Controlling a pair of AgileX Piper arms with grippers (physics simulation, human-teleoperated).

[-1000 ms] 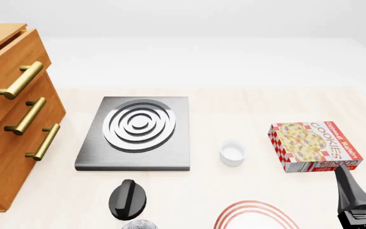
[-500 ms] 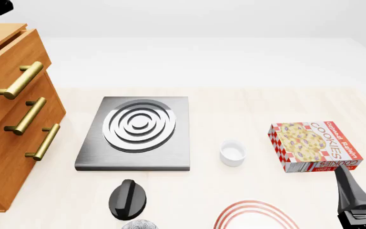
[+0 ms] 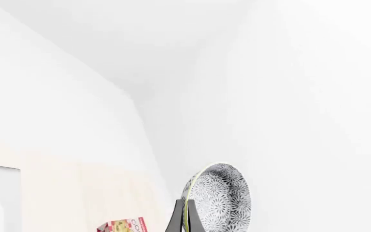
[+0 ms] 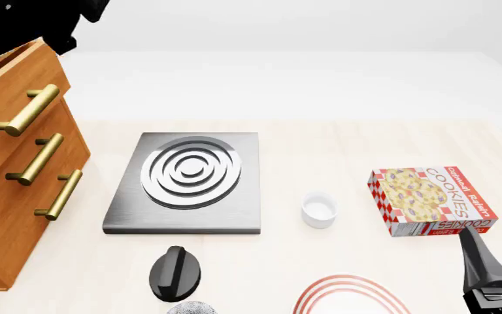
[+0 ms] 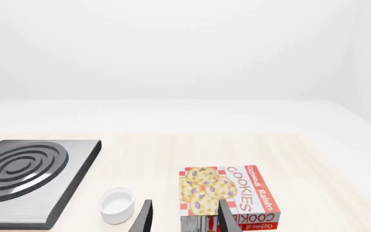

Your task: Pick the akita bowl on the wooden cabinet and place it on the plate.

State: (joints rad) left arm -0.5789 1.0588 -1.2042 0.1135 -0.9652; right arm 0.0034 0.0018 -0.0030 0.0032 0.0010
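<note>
Since half a second ago, the left arm [image 4: 33, 26] has swung further into the front view's upper left corner, a large black mass now over the top edge of the wooden cabinet [image 4: 11, 163]; nothing else has shifted. Its wrist view looks out at white walls, with the left tool [image 3: 184, 223] at the frame's edge, fingers pinching the rim of the akita bowl [image 3: 219, 198], which stands on edge with its speckled inside facing the camera. In the front view the bowl itself is not visible.

Low at the front view's right edge sits the right tool [image 4: 493, 261], its arm barely in frame. Its wrist view shows its two dark fingers [image 5: 144, 218] spread apart with nothing between them, pointing toward the cookie box [image 5: 227, 193] and the small white cup [image 5: 116, 205] on the counter [image 4: 321, 144]. The plate [image 4: 349, 296] lies at the near edge, partly cut off, beside a black knob [image 4: 175, 271] and the grey slab [image 4: 188, 180].
</note>
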